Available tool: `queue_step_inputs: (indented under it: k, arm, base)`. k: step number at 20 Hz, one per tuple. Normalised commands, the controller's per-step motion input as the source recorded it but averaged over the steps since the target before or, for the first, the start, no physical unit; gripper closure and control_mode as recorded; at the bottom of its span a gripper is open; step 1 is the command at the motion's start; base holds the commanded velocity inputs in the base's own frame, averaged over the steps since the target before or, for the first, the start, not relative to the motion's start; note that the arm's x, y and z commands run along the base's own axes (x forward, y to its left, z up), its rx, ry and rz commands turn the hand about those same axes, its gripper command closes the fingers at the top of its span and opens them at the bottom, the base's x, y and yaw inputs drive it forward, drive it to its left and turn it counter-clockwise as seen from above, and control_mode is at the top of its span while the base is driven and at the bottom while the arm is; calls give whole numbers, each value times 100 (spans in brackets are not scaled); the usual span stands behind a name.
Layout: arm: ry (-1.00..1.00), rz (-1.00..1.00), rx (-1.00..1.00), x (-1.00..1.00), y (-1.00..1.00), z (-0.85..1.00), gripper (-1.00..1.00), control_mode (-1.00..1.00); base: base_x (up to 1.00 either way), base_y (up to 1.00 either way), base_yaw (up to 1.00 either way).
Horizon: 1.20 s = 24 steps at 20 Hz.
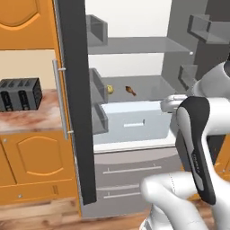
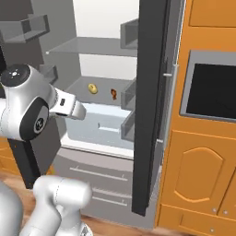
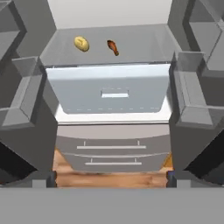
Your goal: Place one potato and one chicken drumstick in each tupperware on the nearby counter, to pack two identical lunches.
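A yellow potato (image 3: 81, 43) and a reddish-brown chicken drumstick (image 3: 113, 47) lie side by side on a grey fridge shelf, the potato on the left. Both base views show them too: potato (image 1: 109, 89) (image 2: 92, 88), drumstick (image 1: 131, 91) (image 2: 113, 94). My gripper (image 3: 111, 179) is open with nothing between its fingers. It hangs in front of the open fridge, well short of the shelf and facing it. The pinkish marble counter (image 1: 27, 119) lies left of the fridge. The tupperware is out of view.
The dark fridge doors stand open on both sides (image 1: 76, 103) (image 2: 150, 106), with grey door bins (image 3: 192, 87) flanking the opening. A pale drawer (image 3: 109, 92) sits below the shelf. A black toaster (image 1: 20, 94) stands on the counter. A built-in oven (image 2: 212, 90) is on the right.
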Motion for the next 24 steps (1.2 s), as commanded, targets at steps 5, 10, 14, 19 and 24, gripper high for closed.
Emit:
queue_step_inputs:
  k: [5, 10, 14, 19, 24]
  arm:
    - [0, 0, 0, 0, 0, 0, -100, 100]
    - [0, 0, 0, 0, 0, 0, -100, 100]
    - [-6, 0, -2, 1, 3, -33, -100, -100]
    - [-9, 0, -2, 26, 1, -61, -100, -100]
    - [-4, 0, 0, 58, 0, -30, -100, -100]
  base:
    - [86, 0, 0]
    - [40, 0, 0]
    - [3, 4, 0]
    - [0, 0, 0]
    - [0, 0, 0]
